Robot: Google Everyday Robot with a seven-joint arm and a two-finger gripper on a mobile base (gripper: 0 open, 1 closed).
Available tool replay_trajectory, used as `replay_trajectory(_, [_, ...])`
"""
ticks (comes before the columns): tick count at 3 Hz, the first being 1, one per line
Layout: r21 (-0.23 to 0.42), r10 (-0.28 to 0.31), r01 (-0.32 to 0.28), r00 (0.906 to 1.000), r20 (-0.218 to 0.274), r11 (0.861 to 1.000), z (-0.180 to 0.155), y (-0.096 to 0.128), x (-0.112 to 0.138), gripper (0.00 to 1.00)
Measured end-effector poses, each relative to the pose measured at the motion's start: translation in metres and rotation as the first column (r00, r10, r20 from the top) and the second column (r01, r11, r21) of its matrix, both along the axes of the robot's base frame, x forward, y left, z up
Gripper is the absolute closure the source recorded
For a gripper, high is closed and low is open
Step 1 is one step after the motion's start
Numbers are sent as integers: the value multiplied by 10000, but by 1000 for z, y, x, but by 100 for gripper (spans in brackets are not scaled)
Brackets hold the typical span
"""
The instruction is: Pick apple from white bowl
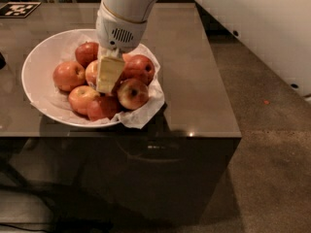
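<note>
The white bowl (39, 67) sits on the left half of the dark table, lined with crumpled white paper and holding several red-orange apples. My gripper (109, 75) slants down from the white wrist into the middle of the pile. It sits against a partly hidden apple (91, 72), between the apples at the left (68, 75) and right (141, 68). No sticker shows on any apple; the stickered apple cannot be picked out. Nothing is lifted out of the bowl.
The table (194, 81) has its front edge just below the bowl and its right edge near the carpeted floor (272, 154). A black-and-white marker tag (17, 8) lies at the table's back left. My white arm fills the upper right.
</note>
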State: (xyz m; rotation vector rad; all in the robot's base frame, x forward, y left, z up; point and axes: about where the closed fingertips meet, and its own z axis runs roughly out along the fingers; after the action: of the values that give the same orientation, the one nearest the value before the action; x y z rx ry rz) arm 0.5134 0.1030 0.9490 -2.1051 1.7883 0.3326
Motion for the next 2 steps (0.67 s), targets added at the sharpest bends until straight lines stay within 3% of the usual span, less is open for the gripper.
replay_trajectory(1, [75,-126,123,9992,381,9999,14,-3,-7,100])
replay_trajectory(2, [653,-451,442,9989,118,9969,24,-8,-5,100])
